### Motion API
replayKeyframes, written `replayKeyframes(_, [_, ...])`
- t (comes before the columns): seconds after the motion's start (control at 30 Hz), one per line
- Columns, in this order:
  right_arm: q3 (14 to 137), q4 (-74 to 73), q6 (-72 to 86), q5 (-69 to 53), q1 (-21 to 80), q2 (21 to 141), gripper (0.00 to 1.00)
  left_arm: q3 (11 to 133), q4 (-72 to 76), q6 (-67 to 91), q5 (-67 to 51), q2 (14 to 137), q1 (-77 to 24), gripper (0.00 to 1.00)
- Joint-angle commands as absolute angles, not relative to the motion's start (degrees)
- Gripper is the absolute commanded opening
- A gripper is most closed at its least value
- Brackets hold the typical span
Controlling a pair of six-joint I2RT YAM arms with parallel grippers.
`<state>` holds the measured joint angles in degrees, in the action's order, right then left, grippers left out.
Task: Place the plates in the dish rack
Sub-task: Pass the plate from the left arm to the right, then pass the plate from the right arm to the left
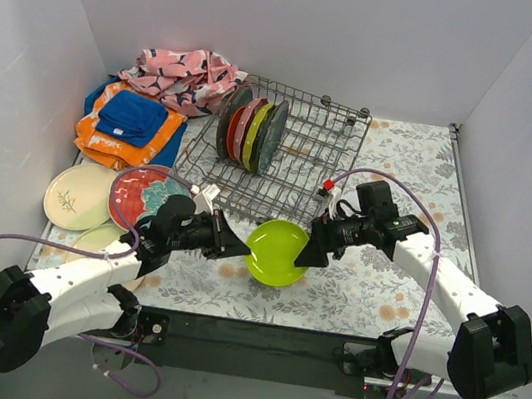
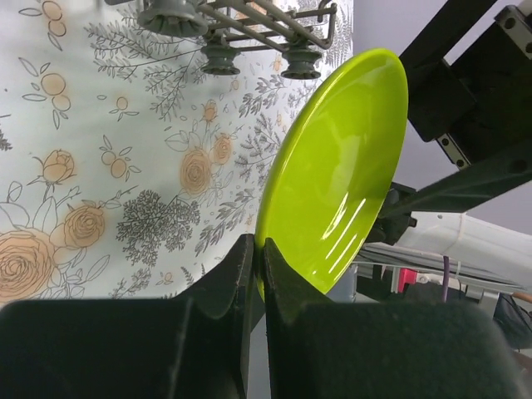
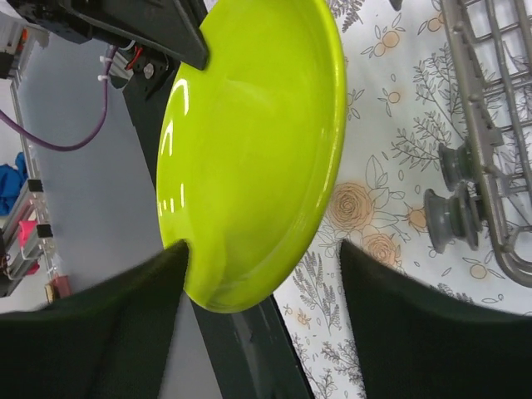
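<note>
Holding the lime green plate (image 1: pixel 277 252) roughly flat, just in front of the dish rack (image 1: pixel 301 170) and over the flowered tabletop (image 1: pixel 385 279). My left tool (image 2: pixel 258 249) is pinched tight on the plate's rim. My right tool (image 3: pixel 262 249) is spread wide, with its fingers straddling the opposite rim and not clamped. A row of plates (image 1: pixel 251 131) stands upright at the rack's left end. At far left, loose plates (image 1: pixel 79 195) lie flat beside the folded cloths (image 1: pixel 131 128).
</note>
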<state>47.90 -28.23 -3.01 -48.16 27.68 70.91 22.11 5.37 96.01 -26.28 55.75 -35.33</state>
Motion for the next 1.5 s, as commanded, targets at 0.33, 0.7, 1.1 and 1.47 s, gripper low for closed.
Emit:
replayKeyframes(0.33, [51.9,-24.8,5.8,-55.5,22.2,73.6,0.02,27.9,10.2,97.2,-30.2,59.9,-35.3,0.22])
replayKeyframes(0.7, [52.0,-22.7,8.1,-60.0,20.6,74.3,0.01,30.4,11.3,96.9,-31.2,63.1,-35.4,0.37])
replayKeyframes(1.1, [52.4,-21.6,7.9,-59.2,20.0,74.4,0.14,35.7,6.8,94.5,-30.6,66.6,-36.1,0.0])
replayKeyframes(1.47, [63.7,-34.2,-19.1,-49.5,12.4,72.2,0.97,51.7,-16.2,80.4,-10.5,62.5,-36.1,0.0])
